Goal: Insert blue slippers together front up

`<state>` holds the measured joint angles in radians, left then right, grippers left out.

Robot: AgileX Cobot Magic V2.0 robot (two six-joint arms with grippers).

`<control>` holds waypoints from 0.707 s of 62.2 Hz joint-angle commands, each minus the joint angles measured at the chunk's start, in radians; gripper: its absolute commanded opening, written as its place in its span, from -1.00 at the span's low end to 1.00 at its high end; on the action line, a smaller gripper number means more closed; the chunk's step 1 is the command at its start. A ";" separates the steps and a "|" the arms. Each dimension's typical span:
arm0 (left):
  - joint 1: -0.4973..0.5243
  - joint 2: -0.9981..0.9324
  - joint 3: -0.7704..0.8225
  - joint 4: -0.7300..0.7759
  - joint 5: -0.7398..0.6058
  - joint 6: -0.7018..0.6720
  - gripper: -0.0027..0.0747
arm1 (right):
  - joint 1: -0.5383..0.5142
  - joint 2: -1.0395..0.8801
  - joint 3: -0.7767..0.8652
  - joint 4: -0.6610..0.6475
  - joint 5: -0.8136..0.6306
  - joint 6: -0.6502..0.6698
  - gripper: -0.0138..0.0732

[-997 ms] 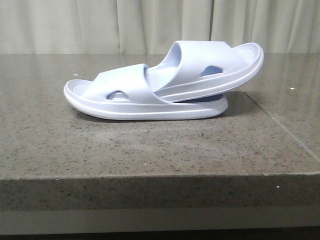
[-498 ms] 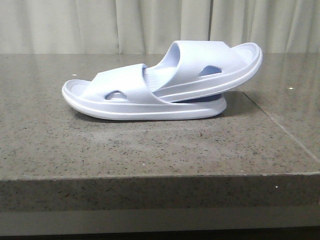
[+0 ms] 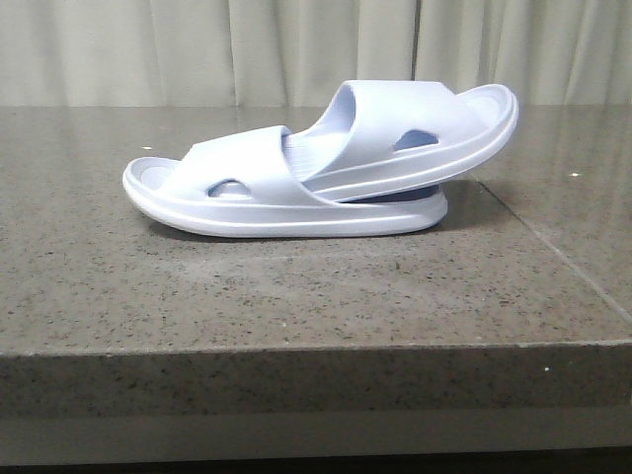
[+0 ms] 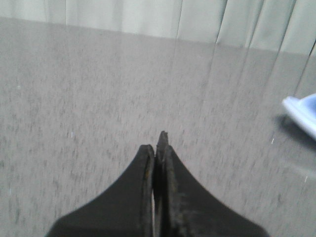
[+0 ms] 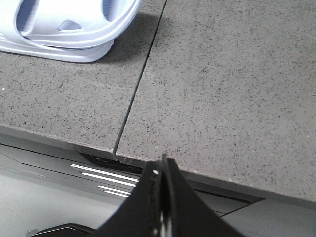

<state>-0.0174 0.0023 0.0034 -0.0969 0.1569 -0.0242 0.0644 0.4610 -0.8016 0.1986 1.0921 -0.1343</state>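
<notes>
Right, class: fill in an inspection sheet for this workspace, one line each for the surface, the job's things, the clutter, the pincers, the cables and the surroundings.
Surface: speckled grey stone table, with a seam running through its right part.
Job's things: two pale blue slippers; the upper slipper is pushed under the strap of the lower slipper and tilts upward, while the lower one lies flat.
Clutter: nothing seen.
Pincers: left pincer shut and empty, over bare table; right pincer shut and empty, at the table's near edge. Neither touches the slippers.
Cables: a black one below the table's near edge.
Surroundings: pale curtain behind the table.
</notes>
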 commanded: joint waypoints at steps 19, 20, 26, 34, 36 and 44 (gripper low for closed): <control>-0.002 -0.023 0.007 -0.004 -0.131 -0.008 -0.98 | 0.001 0.007 -0.020 0.016 -0.056 -0.004 -0.84; -0.002 -0.023 0.007 -0.004 -0.131 -0.008 -0.98 | 0.001 0.007 -0.020 0.016 -0.056 -0.004 -0.84; -0.002 -0.023 0.007 -0.004 -0.131 -0.008 -0.98 | 0.001 0.007 -0.020 0.016 -0.056 -0.004 -0.84; -0.002 -0.023 0.007 -0.004 -0.131 -0.008 -0.98 | 0.001 0.007 -0.020 0.016 -0.056 -0.004 -0.84; -0.002 -0.023 0.007 -0.004 -0.131 -0.008 -0.98 | 0.001 0.007 -0.020 0.016 -0.056 -0.004 -0.84; -0.002 -0.023 0.007 -0.004 -0.131 -0.008 -0.98 | 0.001 0.007 -0.020 0.016 -0.056 -0.004 -0.84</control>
<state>-0.0174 -0.0035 0.0034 -0.0969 0.1130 -0.0261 0.0644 0.4610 -0.7999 0.2003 1.0921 -0.1343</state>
